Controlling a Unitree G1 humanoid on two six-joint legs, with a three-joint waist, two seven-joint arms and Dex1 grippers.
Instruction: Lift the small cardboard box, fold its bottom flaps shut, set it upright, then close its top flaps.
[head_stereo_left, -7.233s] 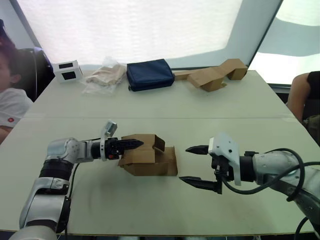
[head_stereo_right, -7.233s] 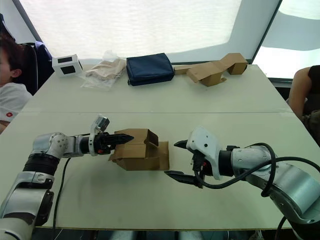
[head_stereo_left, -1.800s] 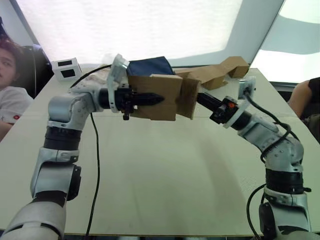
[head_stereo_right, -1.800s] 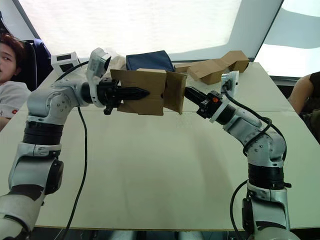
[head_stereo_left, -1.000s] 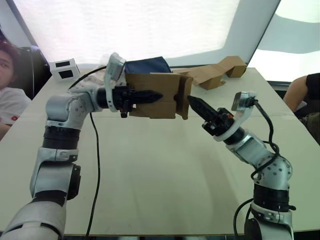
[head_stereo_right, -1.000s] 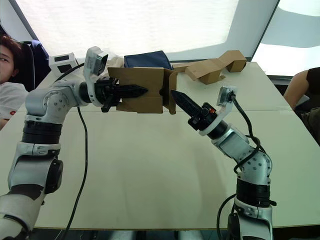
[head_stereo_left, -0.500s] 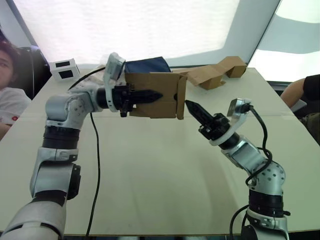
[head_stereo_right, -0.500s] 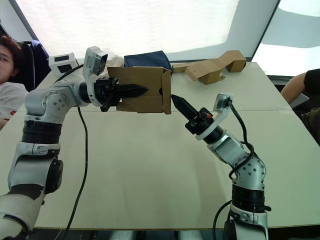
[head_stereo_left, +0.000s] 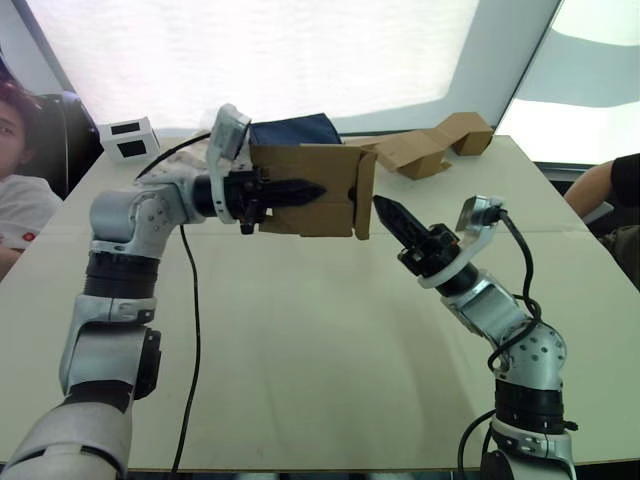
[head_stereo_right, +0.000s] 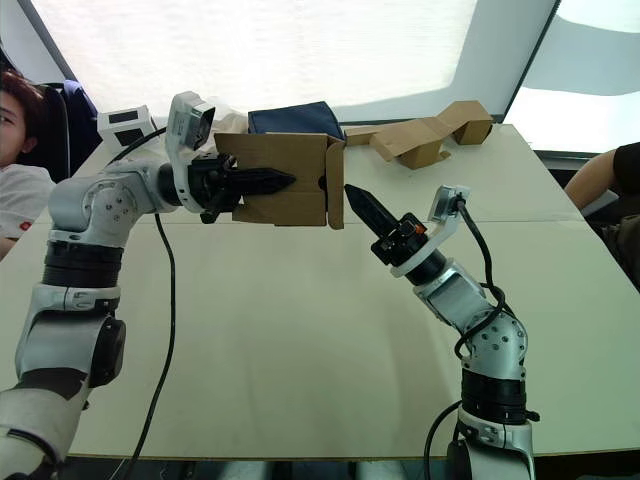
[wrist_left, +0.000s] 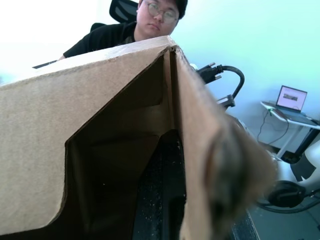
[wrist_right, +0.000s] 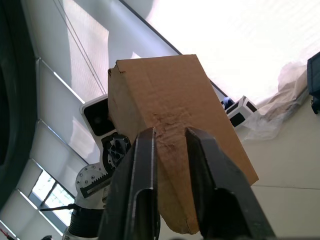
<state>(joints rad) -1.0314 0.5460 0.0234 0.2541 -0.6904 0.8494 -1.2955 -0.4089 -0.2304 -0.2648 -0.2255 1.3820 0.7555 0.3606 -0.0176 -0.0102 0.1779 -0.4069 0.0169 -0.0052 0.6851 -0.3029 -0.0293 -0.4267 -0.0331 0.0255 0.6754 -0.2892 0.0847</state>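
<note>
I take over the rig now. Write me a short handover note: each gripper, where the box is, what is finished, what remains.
Left gripper: shut on the small cardboard box, holding it in the air above the table.
Right gripper: fingers slightly apart, tips just off the box's end that faces it, holding nothing.
Done: box lifted.
In progress: the bottom flaps on that end look partly folded; one stands edge-on.
Left: finish the folding, set the box upright, close the top flaps.
</note>
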